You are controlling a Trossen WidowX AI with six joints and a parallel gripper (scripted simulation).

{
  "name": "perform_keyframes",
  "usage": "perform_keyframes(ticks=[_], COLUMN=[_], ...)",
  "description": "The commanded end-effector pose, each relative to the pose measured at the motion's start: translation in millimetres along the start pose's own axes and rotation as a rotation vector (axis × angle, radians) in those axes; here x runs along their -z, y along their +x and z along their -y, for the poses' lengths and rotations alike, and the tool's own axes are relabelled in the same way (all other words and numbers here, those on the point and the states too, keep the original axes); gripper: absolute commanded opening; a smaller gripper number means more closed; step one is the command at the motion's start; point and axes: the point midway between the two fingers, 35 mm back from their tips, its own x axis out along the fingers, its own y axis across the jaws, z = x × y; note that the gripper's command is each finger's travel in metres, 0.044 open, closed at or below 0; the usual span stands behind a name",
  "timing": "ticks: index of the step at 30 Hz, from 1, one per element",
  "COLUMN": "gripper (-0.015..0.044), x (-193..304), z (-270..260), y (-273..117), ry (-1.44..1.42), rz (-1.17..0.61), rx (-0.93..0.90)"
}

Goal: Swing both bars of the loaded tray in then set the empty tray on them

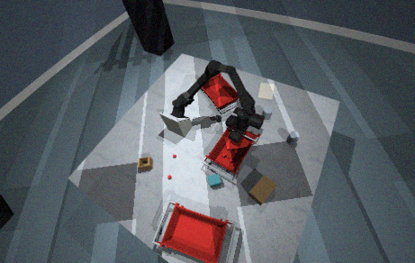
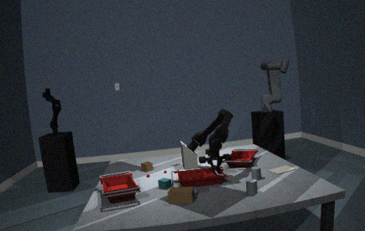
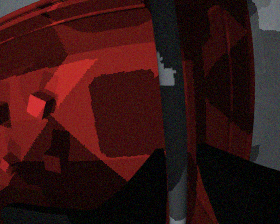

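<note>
The loaded red tray (image 1: 221, 150) (image 2: 199, 179) (image 3: 128, 55) stands mid-table, with small red blocks (image 3: 37, 106) on its floor. One wire bar (image 1: 219, 171) is swung out beyond its near end. The other bar (image 3: 175, 125) runs between my fingertips, over the inside of the tray's far end. My gripper (image 1: 239, 136) (image 2: 218, 172) (image 3: 180, 153) is slightly open around this bar, with a narrow gap visible on one side. One red tray (image 1: 194, 231) (image 2: 119, 183) stands near the table's front, its bars out; another (image 1: 219, 90) (image 2: 243, 157) stands behind. Both look empty.
A pale upright panel (image 1: 176, 124) (image 2: 189, 157) stands by the arm's base. A teal block (image 1: 214, 180) (image 2: 165, 183) and brown block (image 1: 262, 189) (image 2: 181, 195) lie near the loaded tray. A hollow brown block (image 1: 145, 163) (image 2: 146, 166) and grey cylinder (image 2: 251, 187) stand farther off.
</note>
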Motion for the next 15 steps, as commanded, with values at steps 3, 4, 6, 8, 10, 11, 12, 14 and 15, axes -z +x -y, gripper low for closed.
perform_keyframes(ticks=[3, 4, 6, 8, 10, 11, 12, 14, 15], gripper=[0.0086, 0.0086, 0.0086, 0.0086, 0.0086, 0.0086, 0.0086, 0.0086, 0.0086], x=[0.5, 0.3, -0.4, -0.6, -0.6, -1.7, -1.7, -1.7, -1.7], z=[0.5, 1.7, 3.8, 4.1, 4.1, 2.3, 2.3, 2.3, 2.3], y=[-19.0, -27.2, -40.9, -42.6, -42.6, -33.9, -33.9, -33.9, -33.9], ry=[0.012, 0.019, 0.03, 0.032, 0.032, 0.034, 0.034, 0.034, 0.034], rz=[-0.026, -0.034, -0.048, -0.05, -0.05, -0.038, -0.038, -0.038, -0.038], rx=[-0.003, -0.007, -0.014, -0.015, -0.015, -0.008, -0.008, -0.008, -0.008])
